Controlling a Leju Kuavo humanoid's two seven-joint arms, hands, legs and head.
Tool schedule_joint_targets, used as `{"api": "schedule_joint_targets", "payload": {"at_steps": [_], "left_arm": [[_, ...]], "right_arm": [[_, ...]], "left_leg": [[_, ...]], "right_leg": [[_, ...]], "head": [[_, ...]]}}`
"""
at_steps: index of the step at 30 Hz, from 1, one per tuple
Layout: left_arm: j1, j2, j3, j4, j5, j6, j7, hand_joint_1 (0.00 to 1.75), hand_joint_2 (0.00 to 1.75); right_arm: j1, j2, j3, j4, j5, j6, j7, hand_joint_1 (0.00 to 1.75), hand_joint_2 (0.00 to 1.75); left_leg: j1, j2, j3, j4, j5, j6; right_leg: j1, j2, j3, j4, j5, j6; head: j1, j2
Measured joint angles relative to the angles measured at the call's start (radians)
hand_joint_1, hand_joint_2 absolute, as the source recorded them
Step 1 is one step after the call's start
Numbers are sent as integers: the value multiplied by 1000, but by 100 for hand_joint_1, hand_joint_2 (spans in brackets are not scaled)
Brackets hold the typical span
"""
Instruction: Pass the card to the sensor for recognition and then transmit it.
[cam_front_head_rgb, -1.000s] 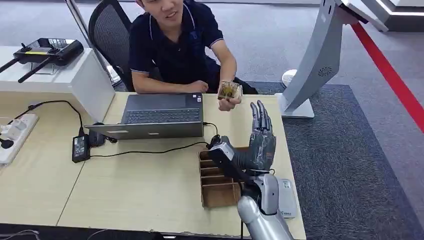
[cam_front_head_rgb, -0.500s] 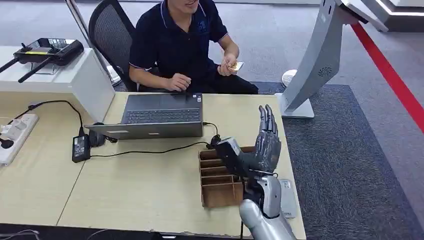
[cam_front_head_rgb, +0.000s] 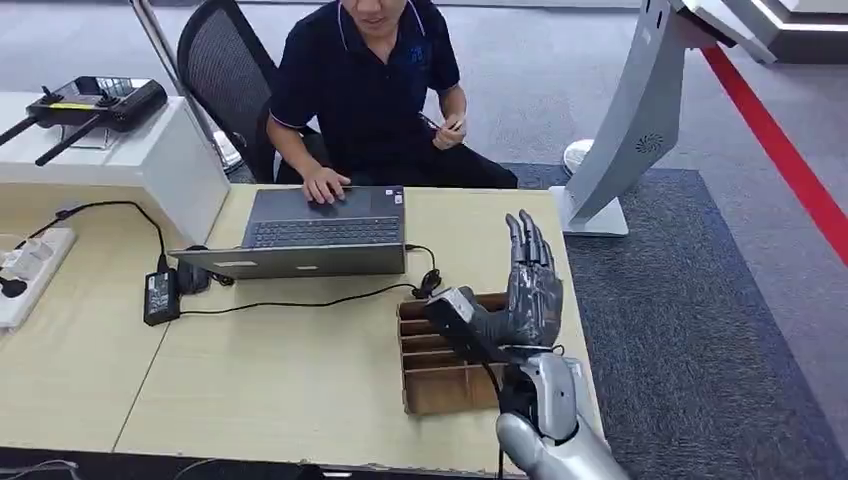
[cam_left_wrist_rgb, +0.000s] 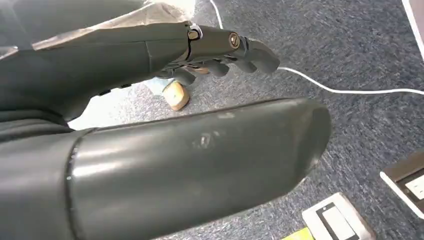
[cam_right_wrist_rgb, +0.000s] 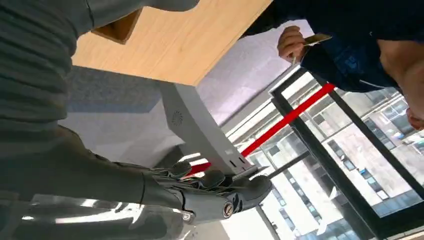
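The person has drawn the card (cam_right_wrist_rgb: 316, 39) back to their chest, so our handover looks done. Our right hand (cam_front_head_rgb: 530, 285) stays raised, fingers straight and empty; our left hand (cam_left_wrist_rgb: 150, 55) hangs, fingers extended, empty.

A wooden table (cam_front_head_rgb: 280, 380) carries a laptop (cam_front_head_rgb: 305, 235), divided box (cam_front_head_rgb: 435, 355) and power strip (cam_front_head_rgb: 25, 270).

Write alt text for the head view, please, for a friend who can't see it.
A robot hand is raised, open and empty, above a wooden divided tray on a light desk. Across the desk a seated person in a dark shirt rests one hand on a grey laptop and holds a card in the other.
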Motion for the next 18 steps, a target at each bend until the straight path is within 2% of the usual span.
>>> {"api": "schedule_joint_targets", "payload": {"at_steps": [5,11,18], "left_arm": [[-1,2,0,0,0,-2,-3,0,0],[-1,5,0,0,3,-2,-13,0,0],[-2,10,0,0,16,-2,-19,0,0]], "right_arm": [[-24,-71,42,-47,20,92,29,0,175],[-67,-161,80,-113,27,256,55,0,175],[-106,-237,120,-181,13,370,64,0,175]], "left_leg": [[0,0,0,0,0,0],[0,0,0,0,0,0],[0,0,0,0,0,0]], "right_leg": [[0,0,0,0,0,0],[0,0,0,0,0,0],[0,0,0,0,0,0]], "head": [[0,0],[0,0],[0,0]]}}
